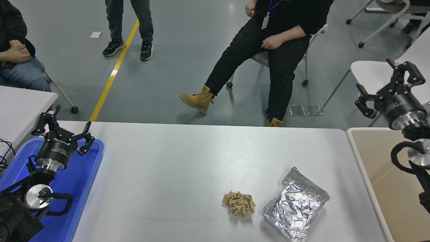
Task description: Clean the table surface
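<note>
The table surface point(188, 161) is a wide glossy white-grey top filling the lower half of the head view. A crumpled brown paper ball point(239, 203) lies on it right of centre, and a shiny silver foil pouch point(294, 204) lies just right of the ball. My right gripper point(387, 85) hangs open at the right edge, above the beige bin and well clear of the table. My left gripper point(64, 125) is parked open at the lower left, over the blue tray.
A blue tray point(84, 174) sits at the table's left end. A beige bin point(386, 174) stands against its right end. A smaller white table point(20, 104) is at the left. People sit and stand beyond the far edge; a white chair point(373, 72) stands at the right.
</note>
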Motion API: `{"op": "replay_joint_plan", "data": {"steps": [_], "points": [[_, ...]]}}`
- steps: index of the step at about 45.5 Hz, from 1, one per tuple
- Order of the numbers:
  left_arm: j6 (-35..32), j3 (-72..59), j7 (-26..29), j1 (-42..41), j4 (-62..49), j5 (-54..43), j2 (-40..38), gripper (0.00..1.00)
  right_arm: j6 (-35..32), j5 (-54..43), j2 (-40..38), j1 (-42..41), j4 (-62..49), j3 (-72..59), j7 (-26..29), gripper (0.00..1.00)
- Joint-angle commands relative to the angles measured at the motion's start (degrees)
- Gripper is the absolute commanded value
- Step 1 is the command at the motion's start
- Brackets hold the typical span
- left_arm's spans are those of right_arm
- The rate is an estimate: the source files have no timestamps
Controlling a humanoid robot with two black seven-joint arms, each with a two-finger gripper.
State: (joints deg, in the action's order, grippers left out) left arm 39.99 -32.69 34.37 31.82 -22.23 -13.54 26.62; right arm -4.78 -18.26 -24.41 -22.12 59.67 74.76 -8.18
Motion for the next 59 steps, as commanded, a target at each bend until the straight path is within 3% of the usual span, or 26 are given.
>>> {"op": "replay_joint_plan", "data": {"steps": [1,26,44,59], "points": [[0.0,0.0,0.0,-0.01,0.0,0.0,0.01,1.0,-1.2,-0.11,3.31,4.45,-0.08,0.65,-2.37,0.98],[0.0,0.0,0.0,-0.01,0.0,0.0,-0.07,1.0,-1.02,-1.77,2.35,3.84,-2.36,-5.22,-2.55,0.98],[0.0,0.0,0.0,-0.01,0.0,0.0,-0.07,1.0,-1.2,-2.57,-13.2,-3.89,-4.74,-21.75,-3.25,0.98],[0.0,0.08,0.0,-0.01,0.0,0.0,-0.07,1.0,-1.2,-1.34,-30.61,-11.8,-4.74,-36.78,-3.16,0.98]]}}
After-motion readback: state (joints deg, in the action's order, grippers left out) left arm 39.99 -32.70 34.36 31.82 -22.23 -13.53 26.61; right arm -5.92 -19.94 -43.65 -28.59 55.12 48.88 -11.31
